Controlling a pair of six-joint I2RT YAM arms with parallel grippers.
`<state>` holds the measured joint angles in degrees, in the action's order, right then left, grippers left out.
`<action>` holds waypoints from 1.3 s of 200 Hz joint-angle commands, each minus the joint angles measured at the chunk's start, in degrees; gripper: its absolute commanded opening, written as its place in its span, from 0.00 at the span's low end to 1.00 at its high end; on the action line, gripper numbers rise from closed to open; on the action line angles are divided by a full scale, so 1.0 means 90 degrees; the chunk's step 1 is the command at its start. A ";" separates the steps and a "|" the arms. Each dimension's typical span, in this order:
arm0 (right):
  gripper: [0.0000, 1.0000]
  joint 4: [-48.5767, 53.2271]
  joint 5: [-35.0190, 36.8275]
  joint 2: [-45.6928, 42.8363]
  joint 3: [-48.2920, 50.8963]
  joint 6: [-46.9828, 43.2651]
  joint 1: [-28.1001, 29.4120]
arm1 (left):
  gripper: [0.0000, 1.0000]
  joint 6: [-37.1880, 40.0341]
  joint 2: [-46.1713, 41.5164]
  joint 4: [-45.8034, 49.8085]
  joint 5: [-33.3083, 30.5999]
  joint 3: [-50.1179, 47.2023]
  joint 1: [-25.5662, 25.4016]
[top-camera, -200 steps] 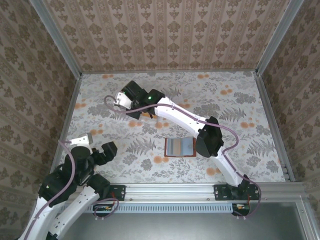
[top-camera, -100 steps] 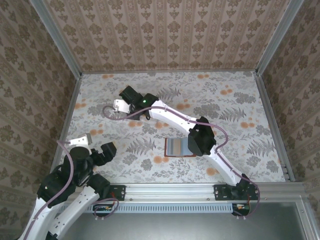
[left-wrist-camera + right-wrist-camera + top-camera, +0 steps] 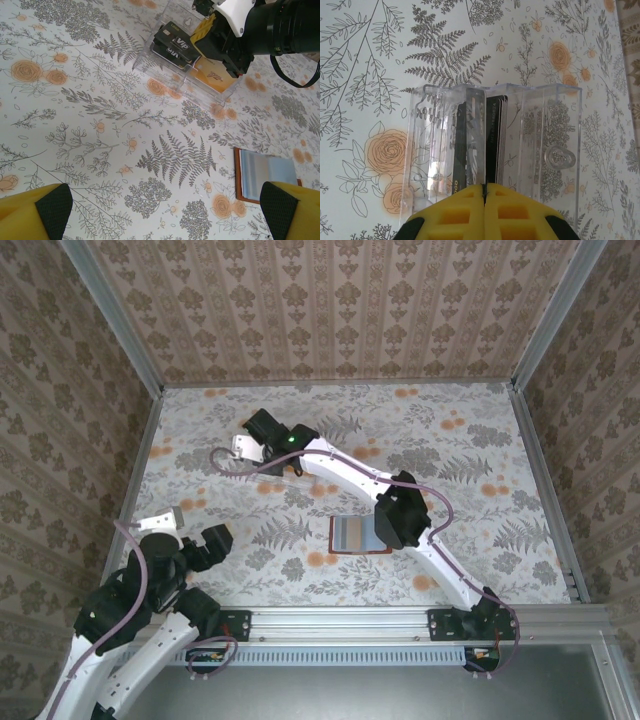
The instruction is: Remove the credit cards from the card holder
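Right hand (image 3: 484, 186) is parked with pads pressed together right over the clear box (image 3: 555, 125), where the dark credit cards (image 3: 497, 135) are stood on edge, so a drop-off is guessed, while the card holder (image 3: 358, 535) is laid open on the counter (image 3: 480, 440) nearby and the left hand (image 3: 190, 528) is held spread.

a flower-print table (image 3: 480, 450) stands between papered walls (image 3: 330, 310). the right arm (image 3: 345, 468) starts at its base at 5 o'clock, bends at a black elbow near the middle and reaches toward 10 o'clock. a green light shows on its wrist and a purplish cable (image 3: 225, 468) loops beside it. the wallet (image 3: 350, 534) lies open and flat just toward 6 o'clock of the table's middle, blue-grey inside a brown rim. the elbow hides its 3 o'clock edge. the left arm (image 3: 150, 585) sits folded at 7 o'clock, well apart from the wallet.
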<state>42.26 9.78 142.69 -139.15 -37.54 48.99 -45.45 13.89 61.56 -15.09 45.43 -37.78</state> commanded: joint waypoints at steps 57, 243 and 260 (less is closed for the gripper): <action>0.00 0.0176 0.0192 0.0134 -0.0115 0.0169 -0.0060 | 1.00 -0.0069 0.0058 0.0084 -0.0060 0.0029 0.0047; 0.00 0.0220 0.0419 0.0101 0.0131 0.0576 -0.0036 | 1.00 -0.0050 0.0042 -0.0007 0.0087 -0.0060 0.0052; 0.00 0.0132 0.0442 0.0129 0.0103 0.0604 -0.0042 | 1.00 -0.0074 -0.0029 0.0015 0.0076 -0.0077 0.0055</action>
<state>43.86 11.86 142.69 -137.40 -33.47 48.80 -45.43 15.00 60.99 -14.59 44.99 -37.78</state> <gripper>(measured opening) 0.067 0.994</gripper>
